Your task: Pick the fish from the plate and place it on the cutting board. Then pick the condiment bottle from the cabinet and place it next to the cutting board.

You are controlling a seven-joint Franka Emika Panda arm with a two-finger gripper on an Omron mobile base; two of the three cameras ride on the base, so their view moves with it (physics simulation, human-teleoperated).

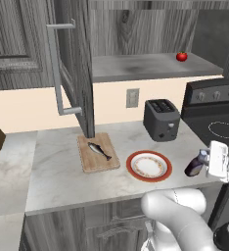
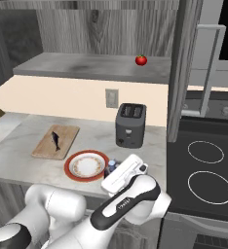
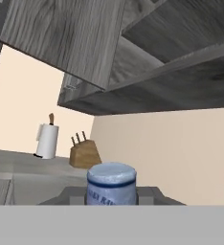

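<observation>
Fish step judged complete: the fish (image 1: 100, 150) is lying on the cutting board (image 1: 98, 153), which is sitting toward the back edge of the worktop (image 1: 57, 171) under the open cabinet (image 1: 73, 63) door. The plate (image 1: 148, 165) is sitting bare, just beside the board's right edge, near the worktop's front edge.

Second step in hand. The gripper (image 1: 208, 163) is holding the condiment bottle (image 1: 196, 163), fingers clamped on its top end, the bottle tilted with its base pointing down toward the plate. It is hanging above the worktop's front right corner, close to the stove (image 2: 203, 170). In the hand view the blue cap (image 3: 111, 183) is sitting between the finger tips.

A tomato (image 1: 181, 56) is resting on the cabinet shelf; a toaster (image 1: 161, 119) is standing at the back edge, behind the plate.

Judgement: next move calls for carrying the bottle left past the plate, turning it upright, lowering it onto bare worktop beside the board, then releasing. Clearance from the plate rim and toaster matters.
</observation>
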